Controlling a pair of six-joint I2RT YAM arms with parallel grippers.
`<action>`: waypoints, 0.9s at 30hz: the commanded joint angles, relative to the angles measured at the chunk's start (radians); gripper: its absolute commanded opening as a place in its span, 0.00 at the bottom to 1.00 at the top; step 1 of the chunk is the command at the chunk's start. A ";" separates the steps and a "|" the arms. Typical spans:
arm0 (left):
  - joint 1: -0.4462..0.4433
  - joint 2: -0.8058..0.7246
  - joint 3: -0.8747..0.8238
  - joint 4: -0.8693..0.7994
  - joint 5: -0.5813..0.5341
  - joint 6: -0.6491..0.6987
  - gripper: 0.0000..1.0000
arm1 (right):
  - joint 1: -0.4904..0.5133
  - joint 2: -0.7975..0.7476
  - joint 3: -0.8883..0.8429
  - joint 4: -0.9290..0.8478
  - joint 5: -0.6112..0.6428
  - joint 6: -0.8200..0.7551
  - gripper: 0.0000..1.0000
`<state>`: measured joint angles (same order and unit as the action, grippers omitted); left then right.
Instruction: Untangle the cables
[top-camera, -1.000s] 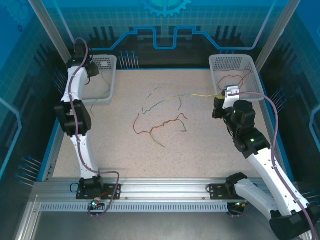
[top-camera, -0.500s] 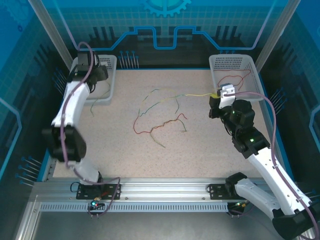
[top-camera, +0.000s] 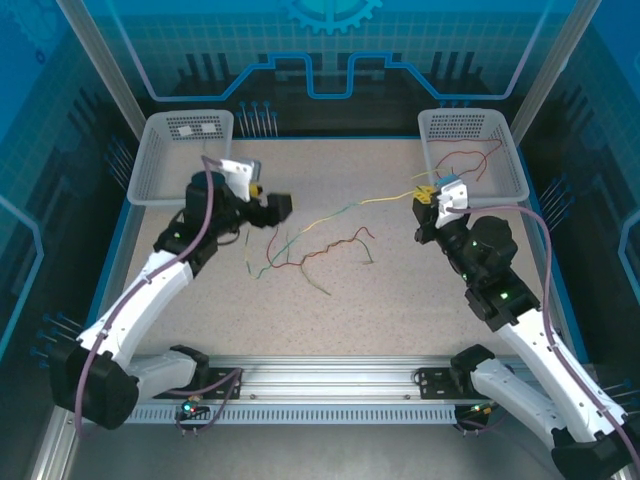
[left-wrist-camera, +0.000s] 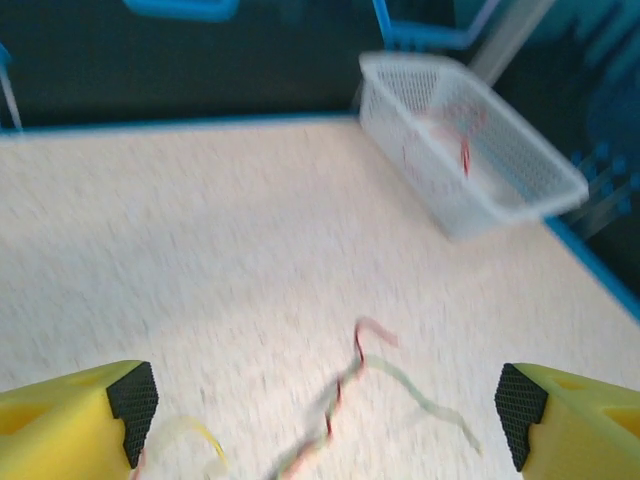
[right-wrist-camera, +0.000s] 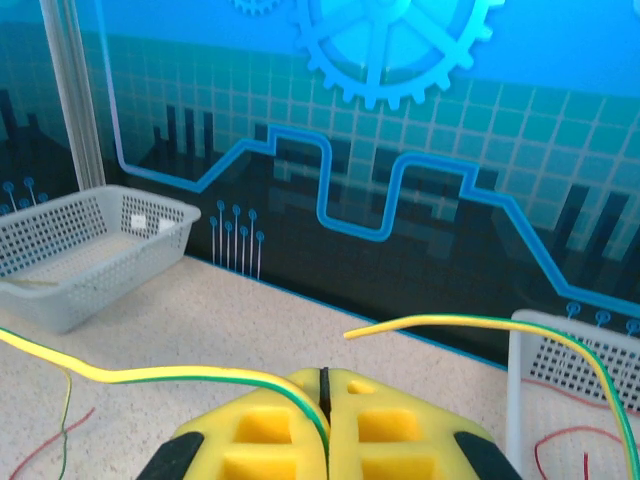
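Top external: shows left pincer (top-camera: 272, 205) with jaws wide apart, poised over the left end of the cables (top-camera: 310, 250) tangled mid-counter (top-camera: 400, 310). Shows right pincer (top-camera: 428, 195) near the right basket (top-camera: 460, 125), with a red cable (top-camera: 483, 165) inside that basket. Right wrist: shows jaws together, clamped on a yellow-green cable (right-wrist-camera: 200, 378). Left wrist: blurred; shows fingers (left-wrist-camera: 130, 400) spread above red and green strands.

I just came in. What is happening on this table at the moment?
Two robot arms are untangling thin cables that lie on the table. The right pincer is shut on a yellow-green cable near the right basket, which has a red cable in it. The left pincer hangs open over the tangled cables and holds nothing.
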<state>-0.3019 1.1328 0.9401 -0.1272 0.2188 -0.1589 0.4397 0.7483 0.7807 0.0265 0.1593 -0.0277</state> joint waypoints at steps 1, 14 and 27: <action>-0.008 -0.120 -0.109 0.033 0.056 0.025 0.96 | 0.001 -0.004 -0.043 0.060 0.039 0.004 0.00; -0.008 -0.064 -0.181 0.043 -0.003 -0.024 0.99 | -0.112 0.043 -0.078 0.076 -0.005 0.094 0.00; -0.034 0.068 -0.209 0.207 0.028 0.111 0.99 | -0.136 0.047 -0.061 0.058 -0.094 0.110 0.00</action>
<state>-0.3195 1.1721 0.7242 0.0101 0.2047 -0.0933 0.3191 0.7979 0.7063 0.0513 0.0963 0.0586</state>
